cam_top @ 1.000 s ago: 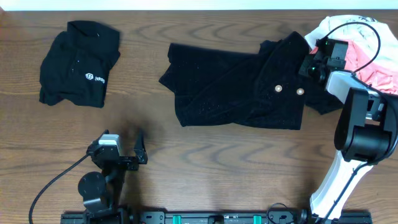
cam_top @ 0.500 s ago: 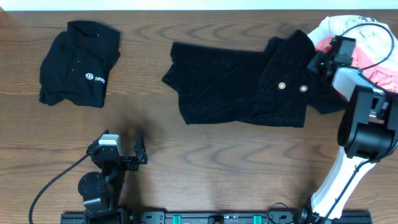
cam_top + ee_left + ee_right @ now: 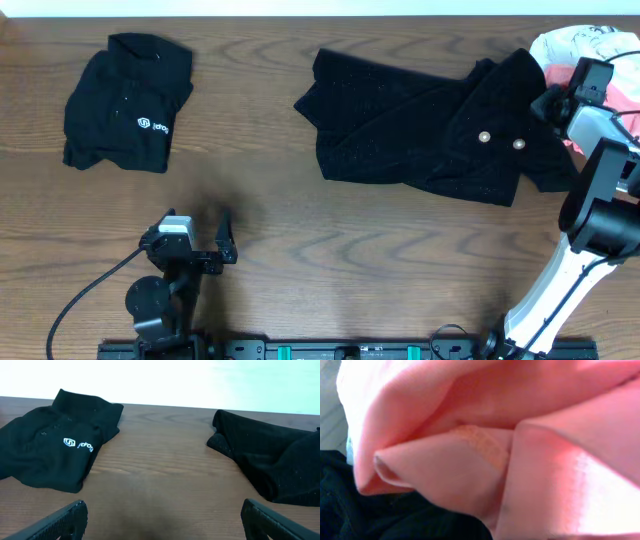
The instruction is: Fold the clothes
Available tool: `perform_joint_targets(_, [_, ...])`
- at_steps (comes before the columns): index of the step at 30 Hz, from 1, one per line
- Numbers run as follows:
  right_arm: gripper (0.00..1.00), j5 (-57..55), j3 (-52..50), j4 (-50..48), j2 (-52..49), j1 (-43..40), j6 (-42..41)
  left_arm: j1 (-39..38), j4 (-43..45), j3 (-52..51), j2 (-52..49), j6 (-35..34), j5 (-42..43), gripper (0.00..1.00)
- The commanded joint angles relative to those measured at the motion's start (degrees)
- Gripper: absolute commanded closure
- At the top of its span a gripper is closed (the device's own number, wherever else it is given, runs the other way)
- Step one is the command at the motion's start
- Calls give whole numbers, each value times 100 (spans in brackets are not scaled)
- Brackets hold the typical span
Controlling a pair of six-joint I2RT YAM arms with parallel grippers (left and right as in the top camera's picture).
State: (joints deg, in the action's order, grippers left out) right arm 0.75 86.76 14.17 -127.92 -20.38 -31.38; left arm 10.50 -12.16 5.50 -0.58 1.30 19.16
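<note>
A black garment (image 3: 420, 130) with two light buttons lies spread and crumpled at the back right; its left end shows in the left wrist view (image 3: 275, 465). My right gripper (image 3: 553, 103) is at its right edge, by a pink and white clothes pile (image 3: 600, 50). The right wrist view shows mostly pink cloth (image 3: 520, 435) and black cloth (image 3: 395, 515), with the fingers hidden. A folded black shirt (image 3: 125, 100) with a white logo lies at the back left and shows in the left wrist view (image 3: 50, 455). My left gripper (image 3: 162, 520) is open and empty over bare wood (image 3: 205, 235).
The clothes pile sits at the table's far right corner, next to my right gripper. A cable (image 3: 90, 290) runs from the left arm across the front left. The table's far edge meets a white wall (image 3: 165, 380).
The black garment has slid to the right along with my right gripper, which moved toward the clothes pile. The left arm has not moved.
</note>
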Motion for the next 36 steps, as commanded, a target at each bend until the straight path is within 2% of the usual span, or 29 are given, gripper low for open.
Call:
perform_joint_targets(1, [68, 66, 236, 306, -208, 9, 138, 35, -33, -142, 35, 13, 28, 2])
perform_joint_targets(2, [60, 179, 365, 450, -90, 37, 164, 35, -35, -142, 35, 13, 28, 2])
perform_joint_targets(5, [55, 234, 647, 752, 343, 129, 192, 35, -35, -142, 35, 13, 31, 2])
perform_joint_targets(6, [48, 229, 715, 800, 544, 173, 264, 35, -35, -142, 35, 13, 28, 2])
perform_joint_targets(8, [27, 229, 763, 791, 940, 264, 457, 35, -33, -142, 35, 13, 28, 2])
perform_joint_targets(10, [1, 227, 776, 798, 1419, 398, 741, 35, -33, -142, 35, 13, 31, 2])
perform_joint_targets(16, [1, 249, 776, 1285, 2264, 1008, 1047, 35, -33, -142, 35, 13, 28, 2])
perform_joint_targets(19, [18, 271, 772, 1646, 2302, 1563, 1049, 35, -35, -142, 35, 13, 31, 2])
perform_joint_targets(21, [39, 271, 741, 1764, 2229, 2050, 1113, 35, -33, -142, 35, 13, 28, 2])
perform_joint_targets(22, [59, 245, 719, 1742, 2153, 2374, 1209, 35, -33, -142, 35, 13, 28, 2])
perform_joint_targets(23, [69, 170, 719, 1709, 2083, 2570, 1246, 35, -35, -142, 35, 13, 28, 2])
perform_joint_targets(25, [99, -245, 719, 1517, 1816, 3104, 1255, 35, -35, -142, 35, 13, 28, 2])
perform_joint_targets(32, [99, -1351, 719, 787, 767, 4085, 1045, 35, -33, -142, 35, 13, 28, 2])
perform_joint_targets(36, [99, -1346, 719, 173, 111, 4310, 761, 35, -33, -142, 35, 13, 28, 2])
